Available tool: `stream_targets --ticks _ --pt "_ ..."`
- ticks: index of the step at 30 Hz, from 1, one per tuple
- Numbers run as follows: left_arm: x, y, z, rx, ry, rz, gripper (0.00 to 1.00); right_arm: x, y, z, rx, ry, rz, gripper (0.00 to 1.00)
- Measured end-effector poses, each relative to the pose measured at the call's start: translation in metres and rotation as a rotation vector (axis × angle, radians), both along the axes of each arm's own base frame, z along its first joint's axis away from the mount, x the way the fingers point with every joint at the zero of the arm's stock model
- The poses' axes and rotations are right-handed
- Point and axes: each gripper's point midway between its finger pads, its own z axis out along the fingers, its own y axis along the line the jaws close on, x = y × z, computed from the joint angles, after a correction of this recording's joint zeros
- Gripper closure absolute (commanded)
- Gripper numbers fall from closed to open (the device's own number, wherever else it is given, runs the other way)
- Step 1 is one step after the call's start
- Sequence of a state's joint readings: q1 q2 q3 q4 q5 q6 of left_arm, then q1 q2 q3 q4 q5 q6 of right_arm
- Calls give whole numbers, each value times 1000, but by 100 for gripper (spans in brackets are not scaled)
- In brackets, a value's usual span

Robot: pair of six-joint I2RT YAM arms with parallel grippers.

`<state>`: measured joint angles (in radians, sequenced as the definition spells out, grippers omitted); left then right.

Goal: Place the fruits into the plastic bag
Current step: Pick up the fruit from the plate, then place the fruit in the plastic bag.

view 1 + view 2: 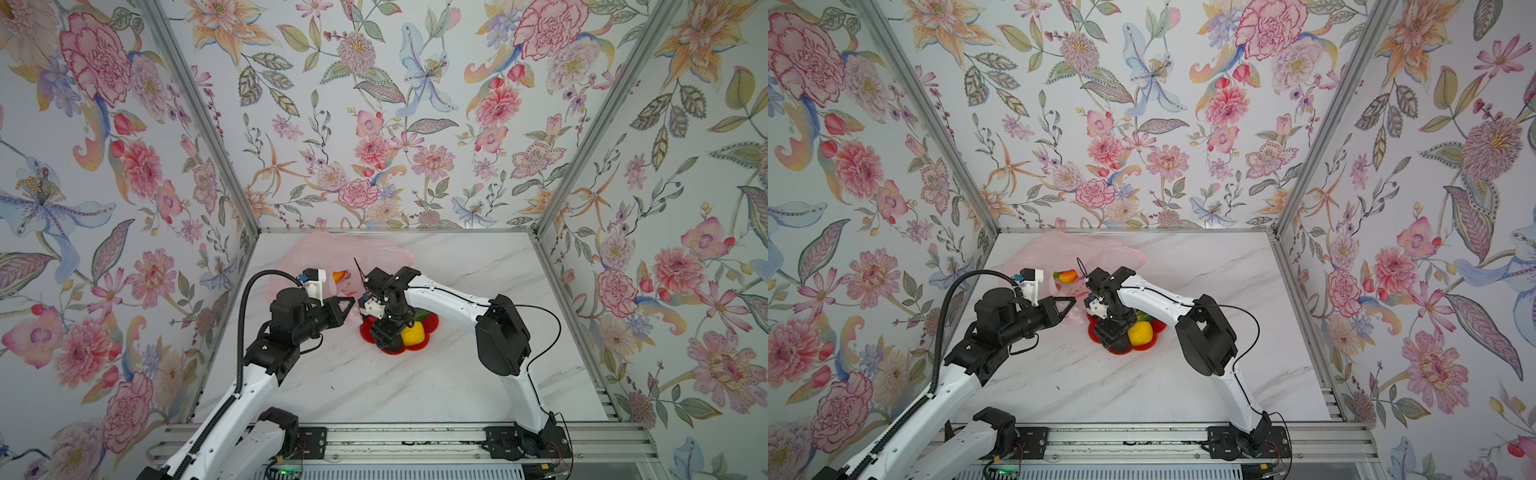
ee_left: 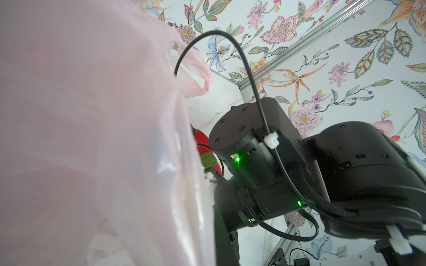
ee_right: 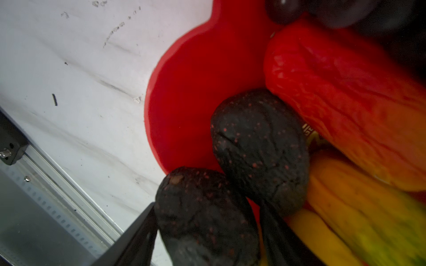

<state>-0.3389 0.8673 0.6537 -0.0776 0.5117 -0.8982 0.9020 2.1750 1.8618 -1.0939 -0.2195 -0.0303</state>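
**A:** From above, where do we stand?

**B:** In both top views the plastic bag (image 1: 332, 249) lies crumpled at the back of the table (image 1: 415, 386). We see one orange-green piece (image 1: 1068, 276) inside its mouth. Our left gripper (image 1: 350, 302) is pinched shut on the bag's near rim. Our right gripper (image 1: 384, 338) points down into the red plate (image 1: 433, 322), just beside the lemon (image 1: 413, 334).

**A:** And the left wrist view?

**B:** It is mostly pink film draped close to the lens. Past it we see the right arm (image 2: 265, 149) and a bit of red and green that we cannot name. Our left fingers are not visible there.

**A:** The right wrist?

**B:** Our fingers (image 3: 138, 241) stand wide, one on each side of the nearer avocado (image 3: 205, 218). It lies at the plate's rim, touching a second avocado (image 3: 260, 149). Whether they squeeze it we cannot tell. The mango (image 3: 345, 103) lies just beyond.

**A:** So how far along are we?

**B:** Early, we judge. One piece is bagged, and at least the lemon, the mango and both avocados are left on the plate.
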Motion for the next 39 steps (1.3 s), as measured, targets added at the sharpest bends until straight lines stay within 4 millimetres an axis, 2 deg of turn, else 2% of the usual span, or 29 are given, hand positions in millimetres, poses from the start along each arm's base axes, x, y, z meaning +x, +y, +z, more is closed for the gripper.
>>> stream_targets --ticks 2,8,13,24,28,34,39 --pt "0 0 0 1 0 2 100 0 0 0 0 0 -1 39" --pt "0 0 0 1 0 2 100 3 -1 -2 8 -5 -8 43" --pt "1 0 -2 3 5 2 100 6 -6 4 31 -15 -33 48" --pt "5 -1 -10 12 31 2 100 33 -24 50 253 24 -231 49" --pt "5 -2 -11 13 34 2 100 42 -31 63 376 91 -343 49" --pt "5 -2 -12 13 35 1 100 66 -45 84 597 202 -549 49" --pt "5 -2 -11 12 34 -1 100 83 -44 110 784 285 -676 49"
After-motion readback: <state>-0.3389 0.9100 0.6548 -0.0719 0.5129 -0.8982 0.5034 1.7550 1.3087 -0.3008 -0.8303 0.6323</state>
